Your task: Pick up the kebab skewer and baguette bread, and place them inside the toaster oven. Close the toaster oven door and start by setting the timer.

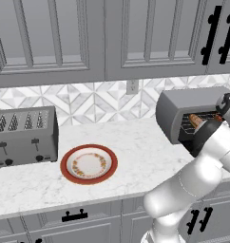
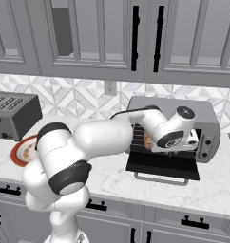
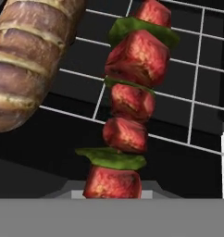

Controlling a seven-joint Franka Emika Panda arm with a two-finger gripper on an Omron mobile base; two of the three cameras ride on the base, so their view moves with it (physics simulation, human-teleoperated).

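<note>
Skewer going onto oven rack
My claw [image 3: 113,196] pinches kebab skewer [image 3: 130,92] at its bottom chunk; light, stiff, slippery; baguette bread [image 3: 26,60] alongside.

On the wire rack [image 3: 197,69], the baguette bread [image 3: 26,60] crowds one side; bare rack lies beside the kebab skewer [image 3: 130,102].

Home kitchen, rendered. Grey panelled wall cabinets [image 1: 50,38] w/ black handles up top, matching drawers [image 1: 74,218] below. White marble-look counter [image 1: 136,156], patterned tile backsplash [image 1: 88,102] w/ wall outlet [image 1: 132,87]. On counter: four-slot toaster [image 1: 24,135], red-rimmed plate [image 1: 89,164], toaster oven [image 2: 193,114] w/ door [image 2: 163,167] dropped open, bread [image 3: 26,60] & meat skewer [image 3: 127,106] over its wire rack [image 3: 188,88].
</note>
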